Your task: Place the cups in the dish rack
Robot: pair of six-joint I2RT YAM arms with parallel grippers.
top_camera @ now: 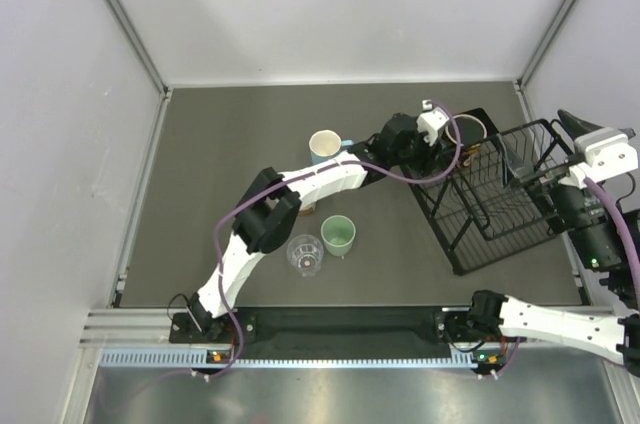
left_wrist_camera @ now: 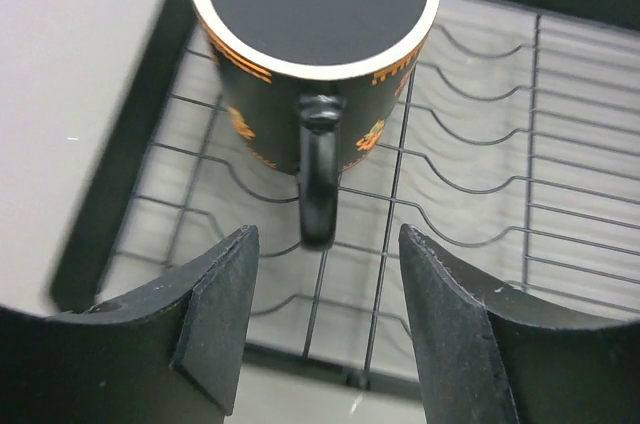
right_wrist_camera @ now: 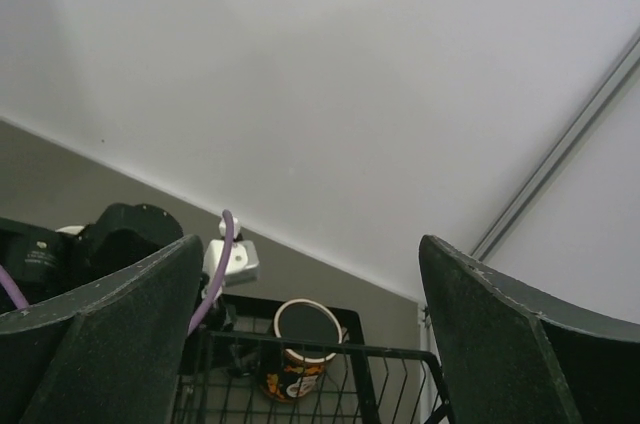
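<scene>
The dark mug (left_wrist_camera: 310, 14) stands upside down in the far corner of the black wire dish rack (left_wrist_camera: 480, 194), its handle pointing at my left gripper (left_wrist_camera: 325, 324). That gripper is open and empty, just short of the handle and not touching it. From above, the mug (top_camera: 472, 130) sits just beyond the left gripper (top_camera: 446, 151). My right gripper (right_wrist_camera: 310, 274) is open and empty, raised above the rack's right side (top_camera: 545, 156). On the table are the light blue mug (top_camera: 325, 147), the mint green tumbler (top_camera: 338, 235) and the clear ribbed cup (top_camera: 305, 254). The amber glass is hidden.
The rack (top_camera: 500, 234) lies at an angle on the right of the grey mat, with its raised basket section (top_camera: 520, 159) near the right wall. The left arm (top_camera: 300, 184) stretches across the mat above the cups. White walls close in the back and both sides.
</scene>
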